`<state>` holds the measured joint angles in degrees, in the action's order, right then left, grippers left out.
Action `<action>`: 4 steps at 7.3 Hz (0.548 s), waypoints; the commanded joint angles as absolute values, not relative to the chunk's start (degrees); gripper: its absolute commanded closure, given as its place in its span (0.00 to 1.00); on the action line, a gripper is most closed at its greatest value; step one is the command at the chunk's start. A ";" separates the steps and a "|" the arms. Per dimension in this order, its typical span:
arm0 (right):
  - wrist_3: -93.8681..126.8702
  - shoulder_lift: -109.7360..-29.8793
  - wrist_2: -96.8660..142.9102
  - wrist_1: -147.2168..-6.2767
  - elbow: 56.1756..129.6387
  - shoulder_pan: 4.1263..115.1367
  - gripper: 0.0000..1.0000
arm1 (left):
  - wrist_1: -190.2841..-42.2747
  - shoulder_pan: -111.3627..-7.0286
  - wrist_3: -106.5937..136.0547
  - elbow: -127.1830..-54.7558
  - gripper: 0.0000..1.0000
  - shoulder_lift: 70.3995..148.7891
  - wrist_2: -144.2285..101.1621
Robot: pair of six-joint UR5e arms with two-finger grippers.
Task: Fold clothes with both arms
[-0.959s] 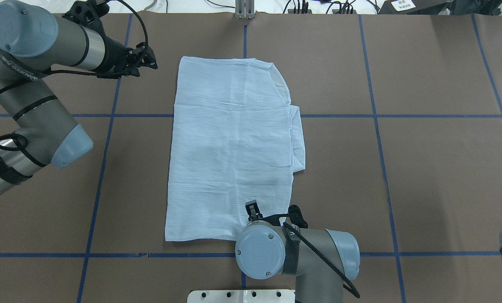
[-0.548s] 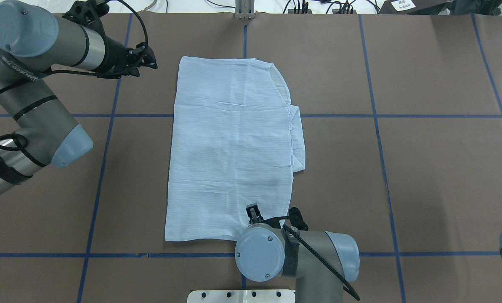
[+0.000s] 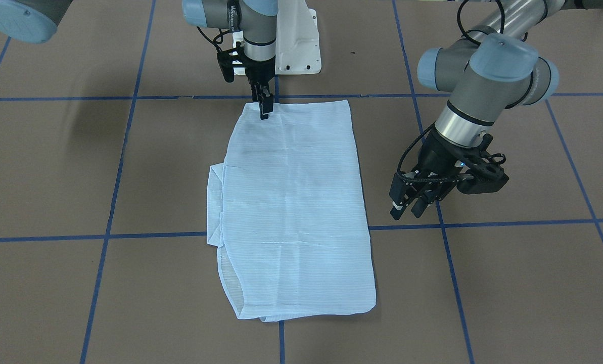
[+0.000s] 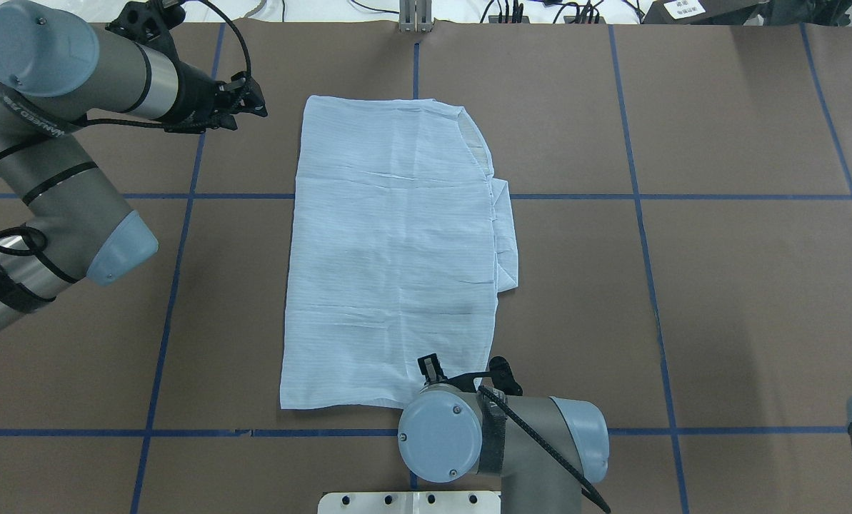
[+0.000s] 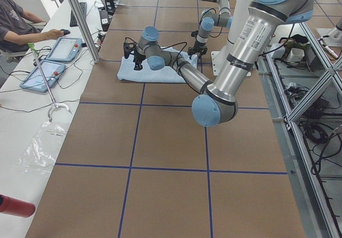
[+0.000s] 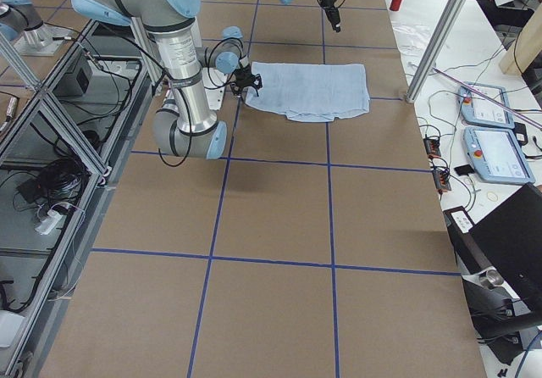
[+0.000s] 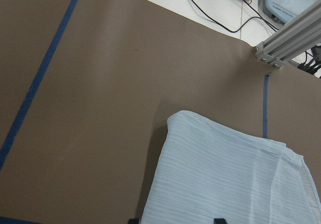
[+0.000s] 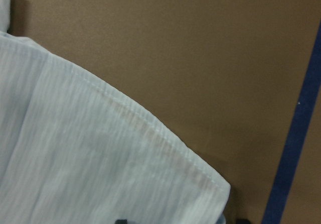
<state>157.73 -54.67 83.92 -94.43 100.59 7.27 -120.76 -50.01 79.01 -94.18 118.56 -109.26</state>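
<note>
Pale-blue, finely striped shirt flat on the brown desk, folded into a long rectangle running away from the robot; lightly creased across; a smaller folded layer poking out past the shirt's long edge on the robot's right, with a curved open edge further along that same side toward the shirt's far end.

Right gripper pointing straight down at the shirt's robot-side short edge, close to the corner on the robot's right; fingers spread wide in the wrist view, one either side of that hemmed corner; cloth there flat and not pinched; contact of the tips with the fabric impossible to tell.

Left gripper off the shirt altogether, raised over bare desk beside the shirt's other long edge, near its far corner in the overhead view; tilted, jaws partly parted, holding nothing.

Blue tape lines gridding the desk, some passing under the shirt; white pedestal base just beyond the shirt's robot-side edge; well past the shirt's far end, a seated person with a hand near a tablet.
</note>
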 commanded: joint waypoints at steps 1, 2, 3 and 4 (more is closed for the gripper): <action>157.06 -54.76 85.42 -94.22 101.16 6.94 1.00 | -120.76 -50.01 79.01 -94.13 0.42 118.56 -109.25; 156.89 -54.84 85.69 -94.04 101.25 6.94 1.00 | -120.76 -50.01 79.01 -94.04 0.42 118.56 -109.34; 156.62 -54.93 85.43 -93.69 101.16 7.20 1.00 | -120.76 -50.01 79.01 -93.87 0.42 118.56 -109.34; 156.62 -54.76 85.60 -93.69 101.16 7.82 1.00 | -120.85 -50.01 79.01 -93.87 0.42 118.56 -109.34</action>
<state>156.75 -54.84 85.50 -93.79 101.13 7.24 -120.78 -50.01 79.01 -93.94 118.56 -109.33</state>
